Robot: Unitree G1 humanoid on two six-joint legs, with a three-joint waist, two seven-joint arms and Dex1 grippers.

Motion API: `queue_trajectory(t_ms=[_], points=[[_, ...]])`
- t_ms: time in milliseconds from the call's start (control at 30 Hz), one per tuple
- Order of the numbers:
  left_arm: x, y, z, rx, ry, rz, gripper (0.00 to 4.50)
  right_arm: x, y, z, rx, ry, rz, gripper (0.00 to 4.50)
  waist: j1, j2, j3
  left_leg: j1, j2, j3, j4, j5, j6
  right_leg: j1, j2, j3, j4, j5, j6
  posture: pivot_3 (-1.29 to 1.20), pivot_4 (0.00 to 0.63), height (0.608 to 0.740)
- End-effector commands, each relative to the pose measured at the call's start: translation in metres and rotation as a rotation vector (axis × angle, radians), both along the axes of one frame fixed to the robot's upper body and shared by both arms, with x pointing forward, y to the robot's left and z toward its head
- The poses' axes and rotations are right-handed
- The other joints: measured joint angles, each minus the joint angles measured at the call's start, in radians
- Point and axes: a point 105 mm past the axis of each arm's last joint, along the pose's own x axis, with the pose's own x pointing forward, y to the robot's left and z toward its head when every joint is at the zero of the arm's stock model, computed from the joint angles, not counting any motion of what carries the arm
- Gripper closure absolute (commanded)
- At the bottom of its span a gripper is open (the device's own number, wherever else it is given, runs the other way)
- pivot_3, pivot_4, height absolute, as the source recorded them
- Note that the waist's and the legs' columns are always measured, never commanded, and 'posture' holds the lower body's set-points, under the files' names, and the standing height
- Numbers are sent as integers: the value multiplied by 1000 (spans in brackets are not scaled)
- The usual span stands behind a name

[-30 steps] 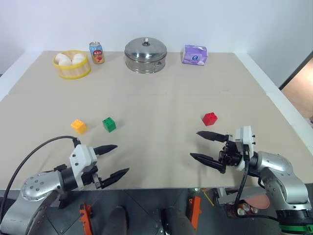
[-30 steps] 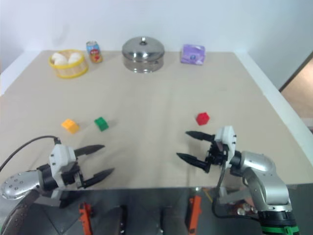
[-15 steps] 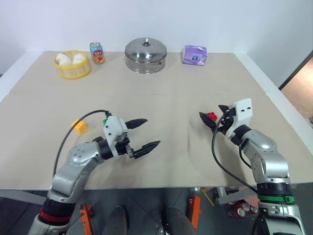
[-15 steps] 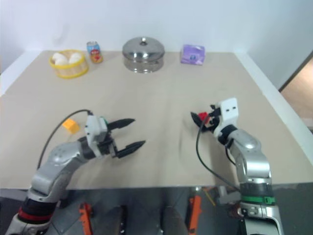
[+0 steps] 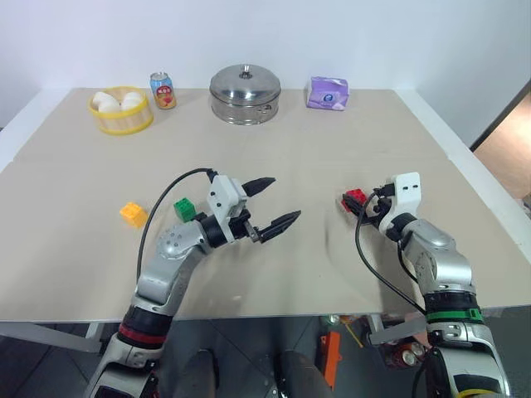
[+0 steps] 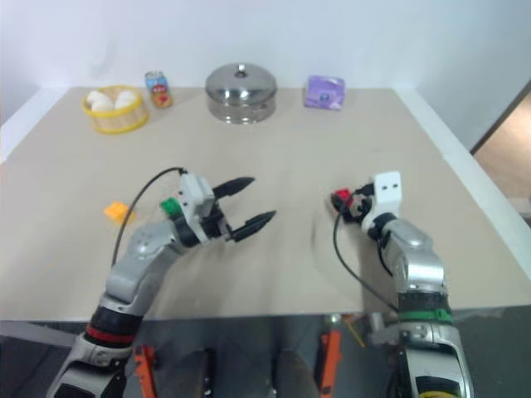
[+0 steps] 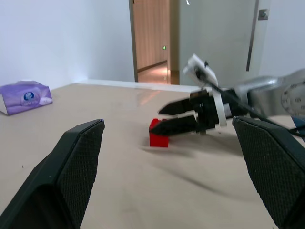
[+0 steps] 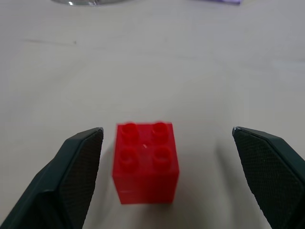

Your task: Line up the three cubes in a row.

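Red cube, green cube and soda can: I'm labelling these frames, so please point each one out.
red cube (image 8: pixel 145 160), right wrist view, on its studded top face.
green cube (image 5: pixel 184 209), left eye view, on its top.
soda can (image 5: pixel 163 90), left eye view, on the middle of its printed side.

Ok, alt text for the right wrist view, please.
A red studded cube sits on the beige table between the open right gripper's two black fingers, not touched by either. A metal pot's edge shows beyond it.
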Motion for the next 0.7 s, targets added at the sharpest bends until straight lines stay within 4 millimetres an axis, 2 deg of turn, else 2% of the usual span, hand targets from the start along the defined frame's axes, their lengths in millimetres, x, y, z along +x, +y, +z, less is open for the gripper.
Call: queue_trajectory(t_ms=[33,67,167,367,400,500,600,700], points=[[3,-2,18,-45,-53,24,41,6,0,6,6,-28,21,0,0,0,0,0,0,0,0,0,0,0,0,0,0,0,0,0,150,739],[4,-2,19,-50,-55,30,41,7,0,5,4,-25,20,0,0,0,0,0,0,0,0,0,0,0,0,0,0,0,0,0,150,739],[7,-2,22,-59,-57,40,0,9,-1,3,6,-24,21,789,-1,0,0,0,0,0,0,0,0,0,0,0,0,0,1,0,150,739],[8,-2,23,-65,-53,42,0,11,-1,6,16,-37,42,2980,-3,0,0,0,-1,0,0,0,0,0,0,1,0,1,1,0,150,739],[8,-2,23,-64,-52,41,0,11,-1,7,18,-40,45,3211,-3,0,0,0,-1,0,0,0,0,0,0,1,0,1,1,0,150,739],[8,-2,21,-55,-46,34,0,10,1,11,26,-54,68,3248,-3,0,0,0,-1,0,0,0,0,0,0,1,0,1,2,0,150,739],[0,1,16,-38,-31,-17,0,-3,22,20,48,-63,252,3248,-4,1,0,0,-1,0,0,0,0,0,0,1,0,1,1,0,150,739],[-13,17,8,26,-24,-69,0,-33,55,32,-7,-96,562,3248,-7,1,0,0,-1,0,0,0,0,0,0,1,0,1,3,0,150,739]])
